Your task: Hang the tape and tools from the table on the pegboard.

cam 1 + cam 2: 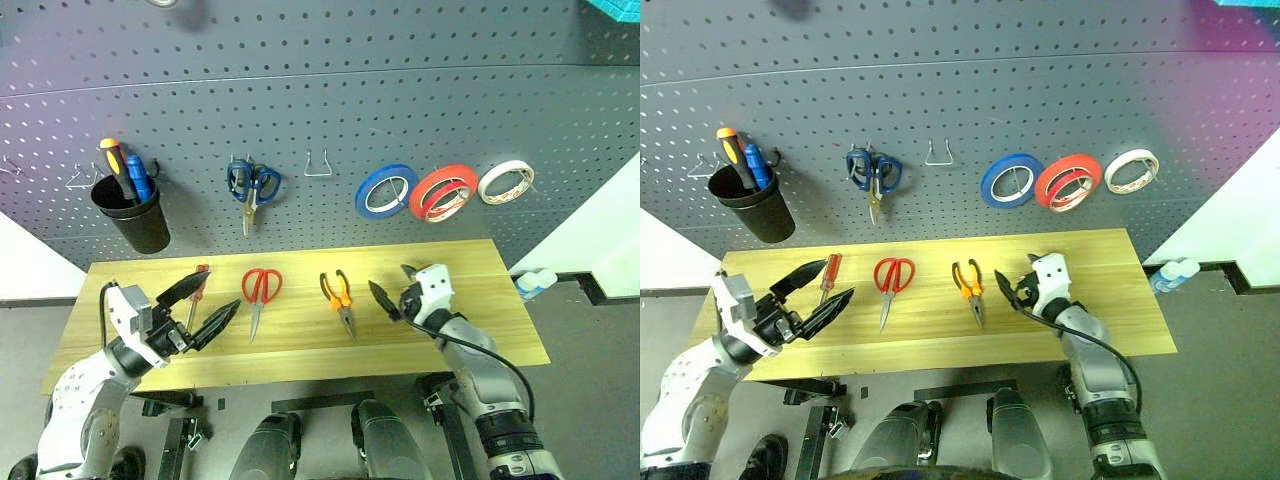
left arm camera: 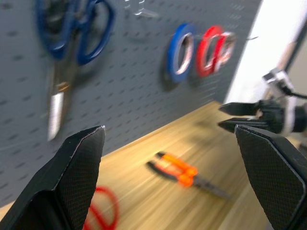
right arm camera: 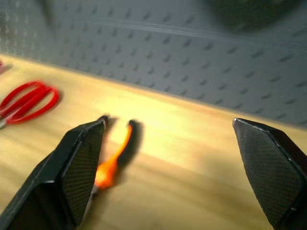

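Pegboard (image 1: 300, 110) of dark grey perforated metal fills the upper head view, and at its three o'clock end a thin cream-white tape roll hangs beside a thicker red-orange roll (image 1: 442, 192) and a blue roll (image 1: 386, 190); blue-handled scissors (image 1: 251, 187) hang near eleven o'clock and a black cup of screwdrivers (image 1: 133, 212) at nine. On the light yellowish plank desk (image 1: 480, 265) lie, from nine o'clock toward three, a red-handled screwdriver (image 1: 197, 288), red-handled scissors (image 1: 259, 293) and orange-and-black pliers (image 1: 339, 297), each apart from the next. The left claw (image 1: 198, 305) hovers spread wide high above the desk; the right claw (image 1: 392, 286) hovers spread, empty, just beside the pliers. In the left wrist view its black fingers (image 2: 76, 177) stand apart with nothing between them, the pliers (image 2: 180, 173) lying on the desk beyond and the right claw (image 2: 236, 117) at three o'clock. In the right wrist view the fingers (image 3: 72, 172) are spread too, the pliers' handles (image 3: 117, 153) near one finger and the red scissors (image 3: 26, 101) at nine o'clock.
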Available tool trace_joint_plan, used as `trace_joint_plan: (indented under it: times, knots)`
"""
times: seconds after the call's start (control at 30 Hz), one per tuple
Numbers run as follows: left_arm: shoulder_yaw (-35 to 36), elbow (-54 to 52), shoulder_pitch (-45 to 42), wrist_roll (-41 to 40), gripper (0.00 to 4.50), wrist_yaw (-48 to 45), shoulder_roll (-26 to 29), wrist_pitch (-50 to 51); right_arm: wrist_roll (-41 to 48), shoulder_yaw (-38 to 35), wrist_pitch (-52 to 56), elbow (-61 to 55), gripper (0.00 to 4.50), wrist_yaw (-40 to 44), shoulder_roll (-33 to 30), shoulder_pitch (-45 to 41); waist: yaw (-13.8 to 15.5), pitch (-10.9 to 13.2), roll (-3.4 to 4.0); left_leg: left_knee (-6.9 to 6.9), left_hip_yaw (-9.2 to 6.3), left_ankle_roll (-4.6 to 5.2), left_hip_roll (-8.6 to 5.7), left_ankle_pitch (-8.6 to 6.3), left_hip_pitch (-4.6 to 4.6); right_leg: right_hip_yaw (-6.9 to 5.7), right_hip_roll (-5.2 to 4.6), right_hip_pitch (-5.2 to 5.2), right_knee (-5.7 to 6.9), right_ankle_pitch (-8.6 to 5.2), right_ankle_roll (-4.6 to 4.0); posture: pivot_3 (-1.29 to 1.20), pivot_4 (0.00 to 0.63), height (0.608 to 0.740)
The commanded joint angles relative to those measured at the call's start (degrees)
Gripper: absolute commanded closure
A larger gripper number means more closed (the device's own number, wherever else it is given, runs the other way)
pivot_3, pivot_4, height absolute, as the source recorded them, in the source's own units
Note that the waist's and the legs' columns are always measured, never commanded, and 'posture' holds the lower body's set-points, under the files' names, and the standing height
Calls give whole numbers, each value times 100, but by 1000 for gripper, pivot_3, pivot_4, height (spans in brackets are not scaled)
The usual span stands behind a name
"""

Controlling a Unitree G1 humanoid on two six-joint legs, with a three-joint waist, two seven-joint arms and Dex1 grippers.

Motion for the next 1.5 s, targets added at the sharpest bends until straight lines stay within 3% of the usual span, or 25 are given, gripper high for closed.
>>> trace_joint_plan:
  times: [0.03,0.27,0.63,1.0,1.13,1.5]
  knots:
    - [230,-46,263,94,0,50,-9,-294,-346,340,954,-513,24,-400,165,-73,30,2,-1,0,0,0,0,0,-1,0,0,0,-2,0,0,-25,200,740]
    - [455,31,511,206,0,130,72,-580,-201,336,2851,-883,24,-893,726,-512,118,11,-3,-1,-6,0,3,0,-4,-1,0,-1,-4,-8,-13,2,219,740]
    - [527,-340,1038,45,0,153,88,-480,-325,412,3980,-708,24,-1353,1046,-1124,127,46,-11,-19,-11,7,2,-5,-14,-6,-3,-12,-19,-5,-6,29,249,740]
    - [507,-845,1383,-54,0,286,115,-303,-338,555,4153,-553,24,-1514,1296,-1121,123,218,-32,-20,-13,8,4,-5,-28,-6,-4,-23,-23,-15,-19,51,289,740]
    - [473,-1093,1510,-81,0,362,114,-158,-406,606,4091,-501,24,-1553,1265,-1111,116,242,-41,-15,-13,7,3,-4,-102,-7,-4,-101,-17,-3,-3,51,305,740]
    - [443,-1438,1544,-114,0,535,130,141,-411,522,3863,-120,24,-1640,1367,-1383,114,423,-54,-19,-13,7,4,-4,-112,-8,-6,-112,-19,-4,-4,57,329,740]
